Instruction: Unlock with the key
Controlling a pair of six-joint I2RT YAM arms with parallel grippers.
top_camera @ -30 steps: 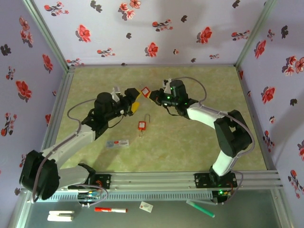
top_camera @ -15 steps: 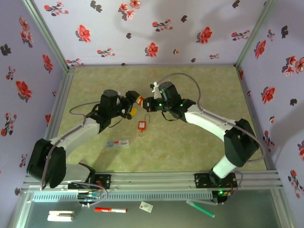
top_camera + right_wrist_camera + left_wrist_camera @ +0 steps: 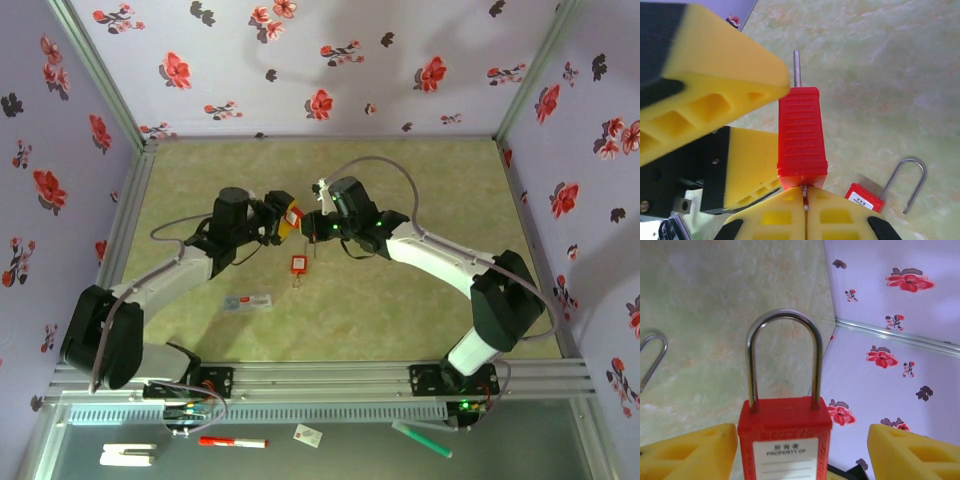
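The right gripper (image 3: 805,202) has its yellow pads pressed together, pinching the thin dark grey metal key (image 3: 804,192), which meets the underside of the raised red plastic padlock with a steel shackle (image 3: 801,131). The left gripper (image 3: 802,435) stands spread around that padlock (one pad touching its body, the other clear). A second red padlock (image 3: 298,264) lies on the green mottled table (image 3: 400,300) just below.

key (image 3: 804,195) mostly hidden (in right end effector (image 3: 804,201))
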